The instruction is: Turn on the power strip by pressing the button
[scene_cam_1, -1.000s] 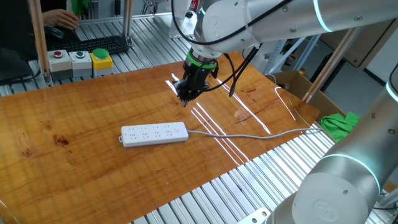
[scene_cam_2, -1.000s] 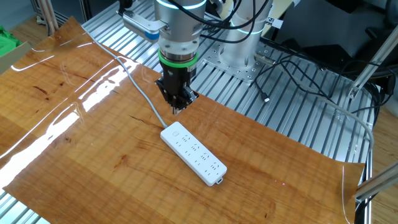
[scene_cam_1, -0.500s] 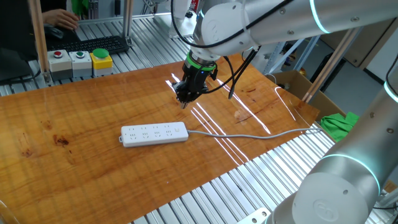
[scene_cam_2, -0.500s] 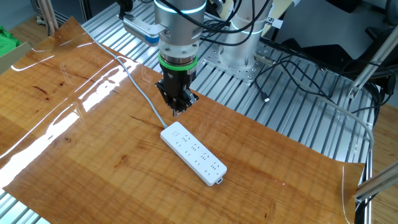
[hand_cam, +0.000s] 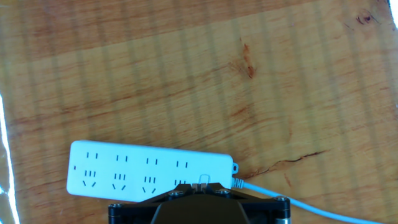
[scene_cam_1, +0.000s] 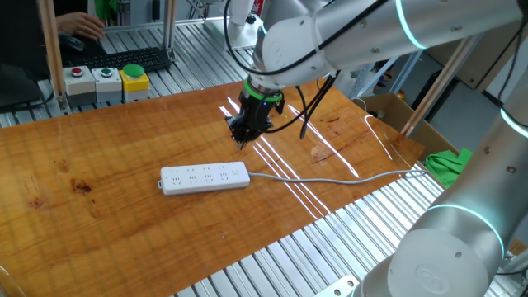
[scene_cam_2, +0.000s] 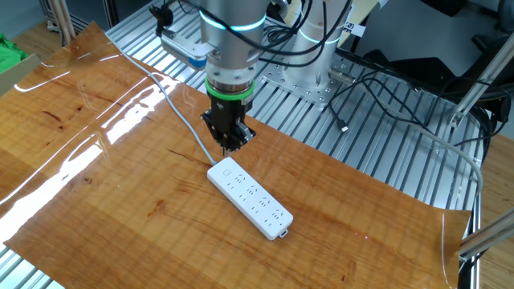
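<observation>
Above the power strip's (scene_cam_2: 250, 197) cable end hung the gripper (scene_cam_2: 228, 145), the button (scene_cam_2: 227, 171) just below its tips, the strip's length running away from it across the table (scene_cam_2: 96, 185); the fingers were closed together.

two opposing overviews, one top-down close-up

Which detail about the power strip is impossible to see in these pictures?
- Button's on/off position: in the hand view the tool covers that end of the power strip; in both fixed views it is too small to make out.
</observation>
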`<state>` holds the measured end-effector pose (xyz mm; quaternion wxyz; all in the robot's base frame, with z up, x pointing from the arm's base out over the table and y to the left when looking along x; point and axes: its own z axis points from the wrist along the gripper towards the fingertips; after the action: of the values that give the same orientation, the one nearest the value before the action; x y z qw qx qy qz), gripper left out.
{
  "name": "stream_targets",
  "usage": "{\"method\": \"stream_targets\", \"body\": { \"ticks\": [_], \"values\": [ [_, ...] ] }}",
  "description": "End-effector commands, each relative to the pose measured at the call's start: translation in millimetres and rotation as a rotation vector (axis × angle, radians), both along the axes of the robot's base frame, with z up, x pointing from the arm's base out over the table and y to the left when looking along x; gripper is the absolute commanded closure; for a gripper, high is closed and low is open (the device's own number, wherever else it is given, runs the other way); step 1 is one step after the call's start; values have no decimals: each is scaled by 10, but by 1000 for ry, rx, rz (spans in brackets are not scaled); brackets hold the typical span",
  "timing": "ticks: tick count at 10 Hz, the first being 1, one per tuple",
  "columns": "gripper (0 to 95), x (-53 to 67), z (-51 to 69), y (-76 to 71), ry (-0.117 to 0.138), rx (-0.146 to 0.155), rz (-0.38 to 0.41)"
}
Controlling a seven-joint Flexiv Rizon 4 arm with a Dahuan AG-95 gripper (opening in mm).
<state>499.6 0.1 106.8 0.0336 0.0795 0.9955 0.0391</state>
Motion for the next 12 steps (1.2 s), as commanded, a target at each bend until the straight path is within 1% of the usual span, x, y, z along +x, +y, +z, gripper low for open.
{"method": "stream_targets", "body": {
  "ticks": [1,3,5,8,9,10,11,12],
  "values": [
    [760,11,-40,-2,0,-2,2],
    [760,11,-97,-3,-2,0,4],
    [760,8,-180,-7,-6,-2,5],
    [760,6,-229,-14,-11,-2,9],
    [570,1,-287,-23,-11,-2,6],
    [570,-1,-306,-25,-11,-2,6],
    [570,-8,-364,-31,-16,2,-3],
    [570,-11,-386,-34,-17,0,-3]
  ]
}}
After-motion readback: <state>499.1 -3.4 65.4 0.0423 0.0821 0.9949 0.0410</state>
